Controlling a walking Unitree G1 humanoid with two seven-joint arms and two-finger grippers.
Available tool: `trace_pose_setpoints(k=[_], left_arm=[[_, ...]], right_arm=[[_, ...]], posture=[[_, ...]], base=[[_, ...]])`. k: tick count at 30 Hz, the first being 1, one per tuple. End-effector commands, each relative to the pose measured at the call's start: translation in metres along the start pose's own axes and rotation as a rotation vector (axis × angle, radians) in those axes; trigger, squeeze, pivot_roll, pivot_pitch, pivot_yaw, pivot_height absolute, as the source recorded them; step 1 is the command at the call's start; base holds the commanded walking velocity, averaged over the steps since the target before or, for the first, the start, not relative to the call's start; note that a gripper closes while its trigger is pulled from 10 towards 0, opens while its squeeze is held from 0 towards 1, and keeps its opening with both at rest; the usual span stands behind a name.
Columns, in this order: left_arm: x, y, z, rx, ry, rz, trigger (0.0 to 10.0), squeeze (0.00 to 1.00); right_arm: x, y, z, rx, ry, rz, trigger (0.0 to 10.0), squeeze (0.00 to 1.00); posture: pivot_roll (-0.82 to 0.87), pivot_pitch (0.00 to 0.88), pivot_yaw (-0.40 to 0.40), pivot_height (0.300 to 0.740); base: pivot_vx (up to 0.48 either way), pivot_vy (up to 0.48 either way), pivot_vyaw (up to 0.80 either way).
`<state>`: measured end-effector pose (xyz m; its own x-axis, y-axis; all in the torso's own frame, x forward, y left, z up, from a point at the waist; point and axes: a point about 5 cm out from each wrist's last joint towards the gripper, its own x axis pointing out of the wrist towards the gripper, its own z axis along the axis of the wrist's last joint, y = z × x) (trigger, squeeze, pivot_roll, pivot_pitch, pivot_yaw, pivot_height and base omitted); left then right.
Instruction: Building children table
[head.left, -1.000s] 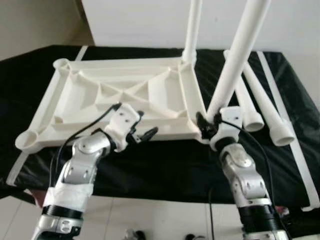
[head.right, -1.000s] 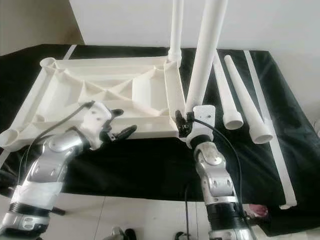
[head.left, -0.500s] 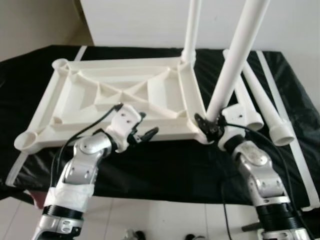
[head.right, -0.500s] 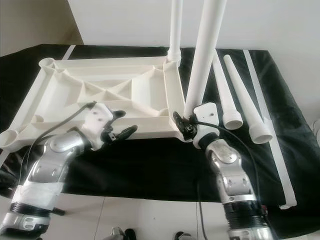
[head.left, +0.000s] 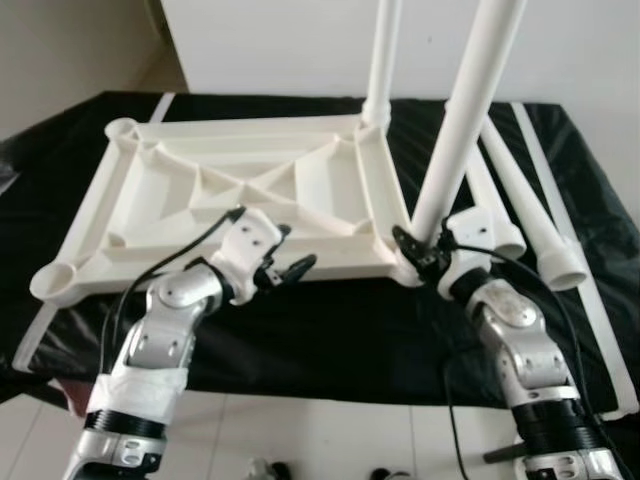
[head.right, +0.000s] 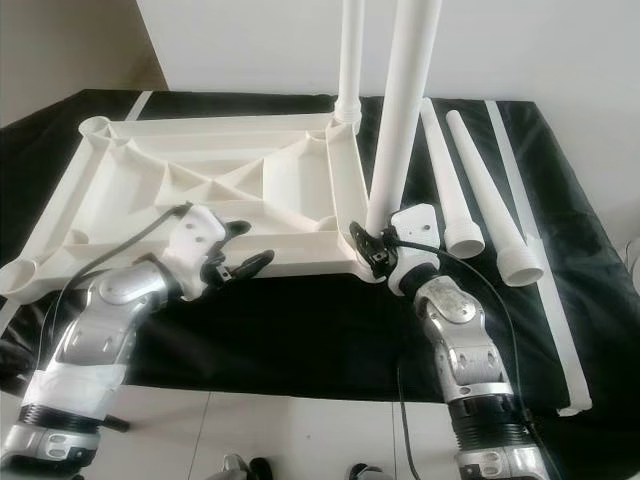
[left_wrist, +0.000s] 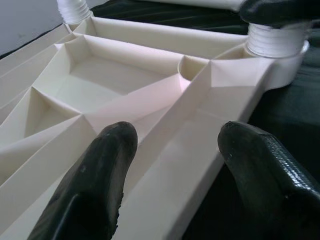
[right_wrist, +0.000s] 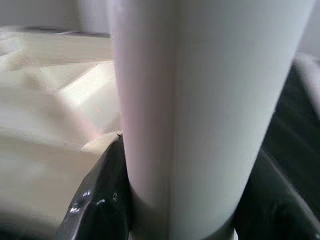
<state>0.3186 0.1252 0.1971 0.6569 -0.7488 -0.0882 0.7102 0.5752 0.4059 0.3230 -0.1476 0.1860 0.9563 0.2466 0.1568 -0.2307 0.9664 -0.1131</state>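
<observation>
A white children's table top (head.left: 250, 131) lies upside down on a black-covered surface. One white leg (head.left: 383, 60) stands in its far right corner. A second leg (head.left: 458, 125) rises, slightly tilted, from the near right corner socket, and my right gripper (head.left: 415, 250) is shut on its base. In the right wrist view the leg (right_wrist: 200, 100) sits between my black fingers (right_wrist: 97, 200). My left gripper (head.left: 290, 268) is open at the top's near edge. In the left wrist view its fingers (left_wrist: 95, 185) straddle that rim (left_wrist: 185, 165).
Two loose white legs (head.left: 535, 215) lie on the black cloth right of the table top. Two corner sockets (head.left: 122, 128) on the left side are empty. A long white strip (head.left: 585, 290) runs along the cloth's right edge. White floor (head.left: 330, 440) is below.
The held leg has swung a little more upright, its top moving left. My right forearm has shifted rightward. The left arm stays put.
</observation>
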Motion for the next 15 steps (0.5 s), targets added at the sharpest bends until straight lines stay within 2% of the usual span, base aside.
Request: trace_pose_setpoints(k=[1, 2, 5, 8, 11, 15], left_arm=[[-0.002, 0.002, 0.0, -0.001, 0.0, 0.042, 10.0, 0.0], [-0.001, 0.002, 0.0, -0.001, -0.001, 0.042, 10.0, 0.0], [-0.001, 0.002, 0.0, 0.0, -0.001, 0.042, 10.0, 0.0], [-0.001, 0.002, 0.0, 0.001, -0.002, 0.043, 10.0, 0.0], [0.0, 0.003, 0.001, 0.002, -0.005, 0.046, 10.0, 0.0], [0.001, 0.002, 0.002, -0.001, -0.009, 0.048, 10.0, 0.0]], right_arm=[[-0.005, -0.01, -0.015, 0.0, 0.087, -0.093, 4.0, 0.0], [-0.006, -0.004, -0.017, 0.02, 0.098, -0.15, 10.0, 0.0], [-0.008, 0.009, -0.022, 0.049, 0.12, -0.27, 10.0, 0.0], [-0.009, 0.016, -0.023, 0.065, 0.116, -0.315, 10.0, 0.0], [-0.009, 0.026, -0.024, 0.108, 0.112, -0.416, 10.0, 0.0], [-0.003, 0.04, -0.02, 0.162, 0.101, -0.372, 10.0, 0.0]], posture=[[-0.06, 0.168, 0.043, 0.74], [-0.05, 0.166, 0.042, 0.74], [-0.06, 0.163, 0.043, 0.74], [-0.05, 0.16, 0.04, 0.74], [-0.05, 0.157, 0.038, 0.74], [-0.06, 0.156, 0.041, 0.74]], base=[[0.0, 0.0, 0.0], [0.0, 0.0, 0.0], [0.0, 0.0, 0.0], [0.0, 0.0, 0.0], [0.0, 0.0, 0.0], [0.0, 0.0, 0.0]])
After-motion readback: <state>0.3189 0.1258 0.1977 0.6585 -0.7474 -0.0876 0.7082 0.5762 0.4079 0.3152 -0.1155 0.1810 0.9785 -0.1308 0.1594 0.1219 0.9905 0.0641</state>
